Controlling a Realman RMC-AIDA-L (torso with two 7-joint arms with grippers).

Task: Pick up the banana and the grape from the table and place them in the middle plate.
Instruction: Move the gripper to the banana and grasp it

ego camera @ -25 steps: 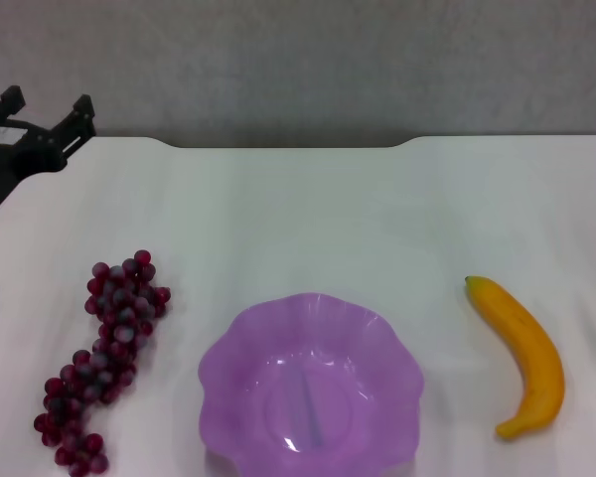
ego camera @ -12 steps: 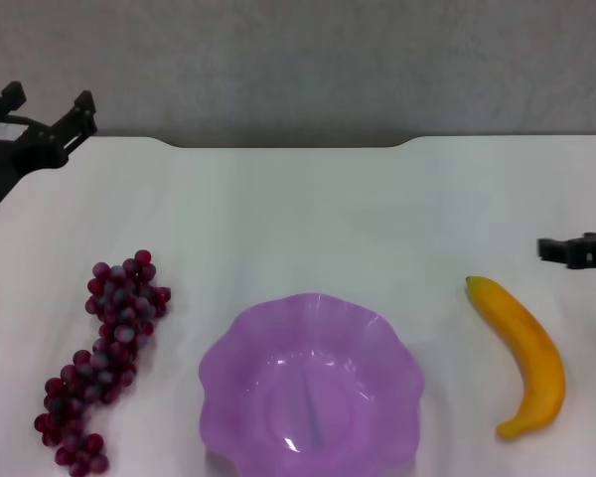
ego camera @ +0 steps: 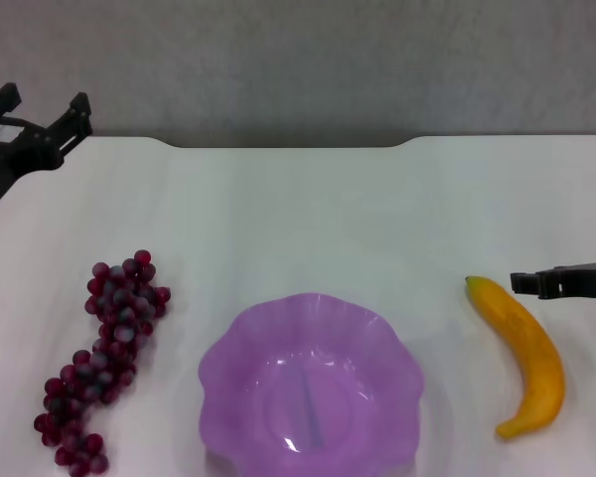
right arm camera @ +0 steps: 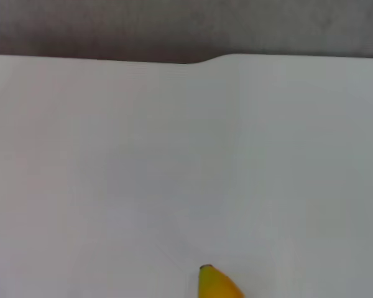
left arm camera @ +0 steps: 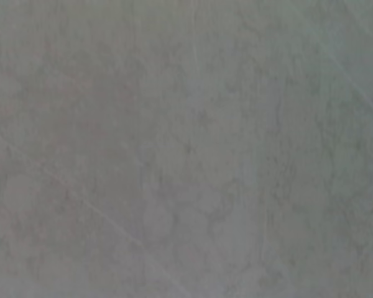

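The banana (ego camera: 521,353) lies on the white table (ego camera: 308,219) at the right, its greenish stem tip pointing away from me. In the right wrist view only that tip of the banana (right arm camera: 214,287) shows. My right gripper (ego camera: 524,283) reaches in from the right edge, level with the stem tip and just to its right. The grape (ego camera: 104,363), a long dark red bunch, lies at the left. Between the two fruits sits the purple middle plate (ego camera: 278,308), with nothing in it. My left gripper (ego camera: 42,102) hangs open over the far left corner, well away from the grape.
The table's far edge has a shallow notch (ego camera: 288,145) with a grey wall behind it. That edge also shows in the right wrist view as a far edge (right arm camera: 112,59). The left wrist view holds only a plain grey surface.
My right gripper has come into view from the right edge and moved left, and is still moving, now beside the banana's stem tip. The left gripper has not moved. The fruits and plate have not moved.
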